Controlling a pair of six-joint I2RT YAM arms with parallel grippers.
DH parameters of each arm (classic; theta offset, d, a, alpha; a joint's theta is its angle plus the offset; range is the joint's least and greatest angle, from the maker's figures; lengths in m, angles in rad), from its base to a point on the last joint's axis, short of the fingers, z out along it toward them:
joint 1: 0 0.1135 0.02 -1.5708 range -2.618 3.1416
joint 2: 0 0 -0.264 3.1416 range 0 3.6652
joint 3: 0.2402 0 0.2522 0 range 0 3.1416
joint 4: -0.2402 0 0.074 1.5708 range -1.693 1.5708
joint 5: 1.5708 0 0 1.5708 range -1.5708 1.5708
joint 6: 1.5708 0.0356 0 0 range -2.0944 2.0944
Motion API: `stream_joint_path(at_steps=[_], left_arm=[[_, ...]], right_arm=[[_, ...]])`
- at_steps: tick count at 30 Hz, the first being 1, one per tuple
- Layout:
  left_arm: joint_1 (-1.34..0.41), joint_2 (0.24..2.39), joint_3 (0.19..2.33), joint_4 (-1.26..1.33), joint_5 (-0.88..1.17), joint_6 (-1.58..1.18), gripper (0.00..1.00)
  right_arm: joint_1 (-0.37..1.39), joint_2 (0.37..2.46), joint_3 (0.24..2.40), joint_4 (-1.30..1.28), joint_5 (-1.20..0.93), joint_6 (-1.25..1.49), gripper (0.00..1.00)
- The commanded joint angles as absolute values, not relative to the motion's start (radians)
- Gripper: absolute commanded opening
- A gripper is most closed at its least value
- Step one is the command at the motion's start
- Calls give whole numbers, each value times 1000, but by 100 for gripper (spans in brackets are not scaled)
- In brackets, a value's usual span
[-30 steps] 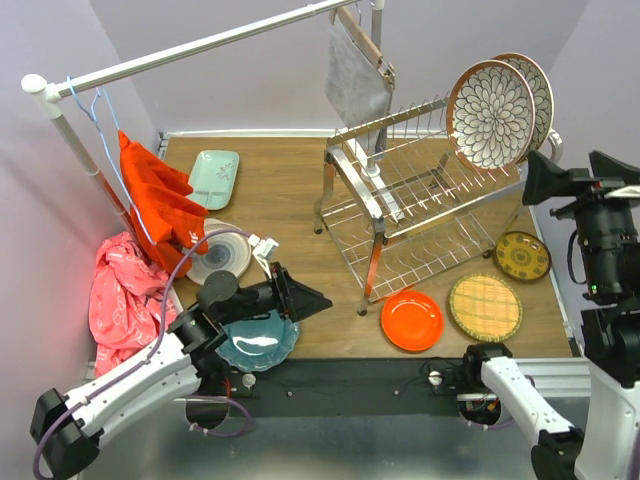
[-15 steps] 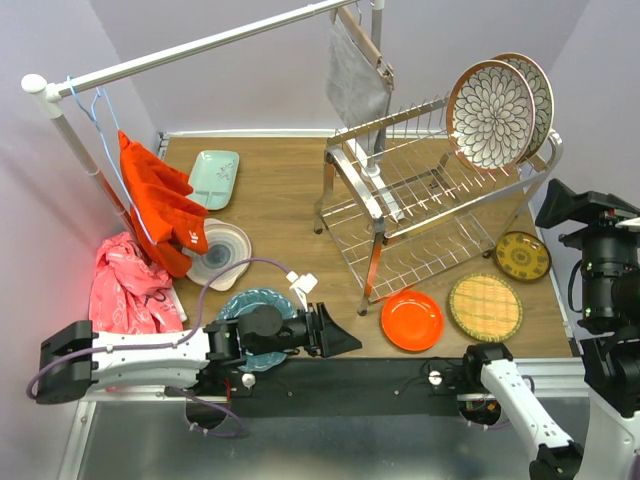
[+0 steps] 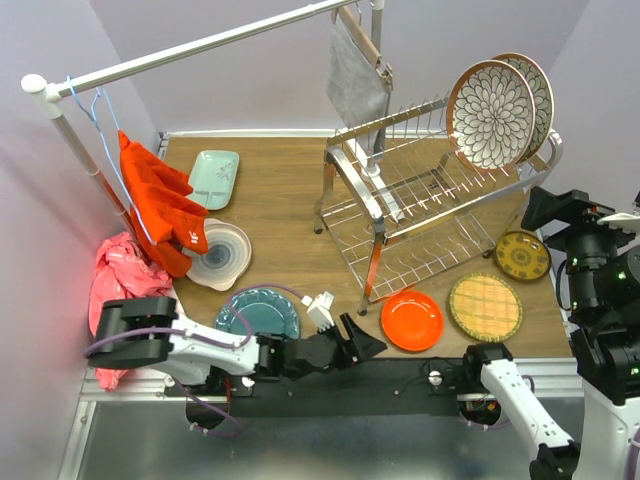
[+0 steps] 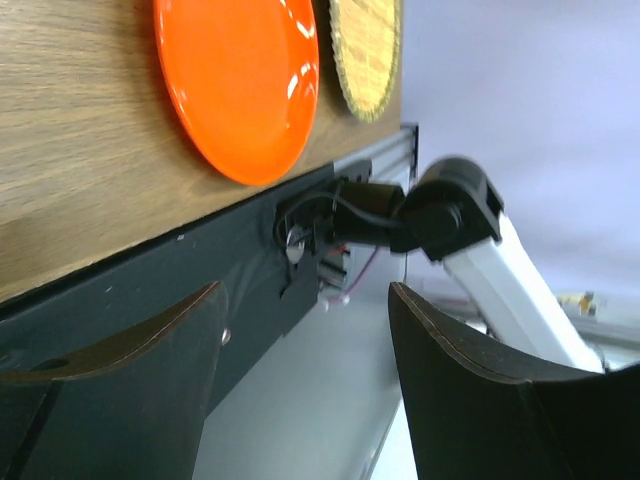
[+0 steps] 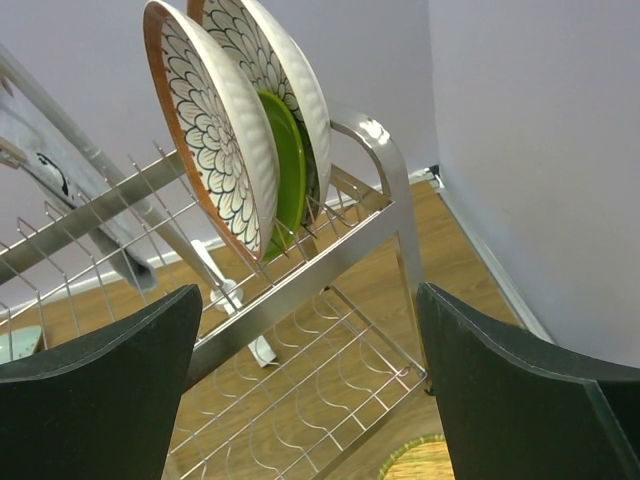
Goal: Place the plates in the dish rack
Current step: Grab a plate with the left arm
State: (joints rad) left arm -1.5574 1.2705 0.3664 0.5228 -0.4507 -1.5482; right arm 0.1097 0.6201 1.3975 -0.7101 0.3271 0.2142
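Left hand: my left gripper (image 3: 368, 346) lies low along the table's near edge, jaws wide apart, with nothing between them.
Just ahead of it: the orange plate (image 3: 411, 320) lies flat on the wood, with the yellow woven plate (image 3: 485, 306) beyond.
Step, I judge: taking the orange plate.
Doing it well: only the rim offers a hold. I'd come in low, pinch the near lip firmly because the glaze looks slick, and tip it upright before the prongs.
Behind that hand: the teal plate (image 3: 262, 312).
Right hand: my right gripper (image 5: 310, 400) is raised with its jaws apart and empty.
Ahead of it: the dish rack (image 5: 300, 290), where two floral plates (image 3: 490, 112) sandwich a lime green plate (image 5: 285, 170), all upright.
Surface: smooth wooden table (image 3: 280, 200).
Room: close lilac walls. A white clothes rail (image 3: 200, 45) runs overhead, and a grey cloth (image 3: 355, 75) hangs above the rack.
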Motion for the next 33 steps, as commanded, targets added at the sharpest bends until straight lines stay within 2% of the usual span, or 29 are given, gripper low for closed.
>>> stream_joint_path(at_steps=[1, 9, 17, 24, 27, 29, 33], left_arm=[[-1597, 1406, 466, 572, -688, -1713, 74], [-1620, 1637, 531, 566, -762, -1930, 68], [-1618, 1781, 681, 362, -772, -2097, 63], [-1620, 1825, 742, 146, -715, -2206, 55], [-1618, 1839, 742, 118, -707, -2261, 50], [-1617, 1861, 752, 121, -703, -2272, 44], [-1600, 1896, 773, 121, -683, -2263, 41]], right_arm=[[115, 640, 1425, -738, 313, 252, 95], [114, 653, 1465, -759, 319, 259, 95], [112, 666, 1505, -772, 314, 258, 95], [103, 669, 1522, -781, 308, 259, 95], [95, 667, 1522, -784, 301, 264, 95], [91, 667, 1523, -787, 290, 265, 95], [83, 667, 1529, -792, 282, 268, 95]])
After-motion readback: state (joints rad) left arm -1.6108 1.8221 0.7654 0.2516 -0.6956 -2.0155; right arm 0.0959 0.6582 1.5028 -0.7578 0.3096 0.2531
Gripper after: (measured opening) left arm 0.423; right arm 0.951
